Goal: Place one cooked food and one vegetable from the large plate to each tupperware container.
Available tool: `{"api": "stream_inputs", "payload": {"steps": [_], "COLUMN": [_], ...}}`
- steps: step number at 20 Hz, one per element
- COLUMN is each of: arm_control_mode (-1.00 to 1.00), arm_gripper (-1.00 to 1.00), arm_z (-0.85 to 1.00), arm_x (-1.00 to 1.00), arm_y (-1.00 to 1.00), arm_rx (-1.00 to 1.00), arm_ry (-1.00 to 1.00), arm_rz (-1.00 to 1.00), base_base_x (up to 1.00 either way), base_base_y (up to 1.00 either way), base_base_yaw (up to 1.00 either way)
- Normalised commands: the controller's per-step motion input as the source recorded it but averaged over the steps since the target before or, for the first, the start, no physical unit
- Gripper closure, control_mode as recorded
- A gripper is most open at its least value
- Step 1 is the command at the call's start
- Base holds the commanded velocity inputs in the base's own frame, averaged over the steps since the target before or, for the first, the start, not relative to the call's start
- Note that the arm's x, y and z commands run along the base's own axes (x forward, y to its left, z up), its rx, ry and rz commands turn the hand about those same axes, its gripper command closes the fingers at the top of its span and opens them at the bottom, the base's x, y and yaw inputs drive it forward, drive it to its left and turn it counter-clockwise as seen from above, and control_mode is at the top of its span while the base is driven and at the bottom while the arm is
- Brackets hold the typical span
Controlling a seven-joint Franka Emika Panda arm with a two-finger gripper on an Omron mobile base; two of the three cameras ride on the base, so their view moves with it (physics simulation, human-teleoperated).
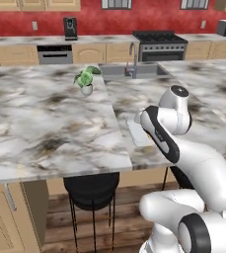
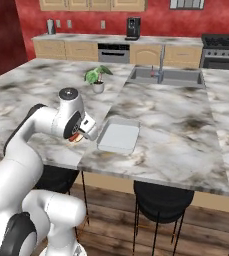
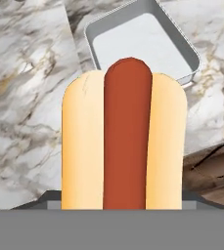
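Marble counter (image 1: 45,123), grey-veined, runs across the left base view. The arm bends over its near edge, and the hand itself is hidden behind the arm's wrist there. One pale tray (image 1: 136,132) peeks out just beyond the wrist, partly covered by it. A small potted plant (image 1: 87,79) stands well beyond the hand, and a sink (image 1: 134,70) with a tap lies farther back still.

Right base view: the gripper (image 2: 81,134) hangs over the counter's near edge with a sliver of orange-red and tan showing at its fingers, the hot dog (image 2: 76,138). The tray (image 2: 118,136) lies flat just beside the hand, to its right in this view, not touching it, and its floor is bare. This side gives the whole tray outline, which the left view does not.

Hand view: the hot dog (image 3: 125,141), a red sausage in a tan bun, stands lengthwise out from between the fingers, pinched at its lower end, jaws set partway apart around the bun. Ahead of its tip lies the tray (image 3: 145,44), rim raised, white floor. Dark wood floor (image 3: 211,171) shows past the counter edge, beside the bun.
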Motion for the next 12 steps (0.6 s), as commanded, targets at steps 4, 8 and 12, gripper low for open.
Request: {"api": "stream_inputs", "payload": {"steps": [4,8,12], "arm_control_mode": [1.00,1.00,-1.00], "arm_gripper": [1.00,1.00,1.00], "arm_z": [0.00,0.00,-0.01], "arm_x": [0.00,0.00,0.42], "arm_y": [0.00,0.00,-0.07], "arm_rx": [0.00,0.00,0.00], "arm_ry": [0.00,0.00,0.06], "arm_rz": [0.00,0.00,0.01], "base_base_x": [0.29,0.39,0.06], "base_base_y": [-0.17,-0.07,0.00], "base_base_yaw": [0.00,0.00,0.00]}}
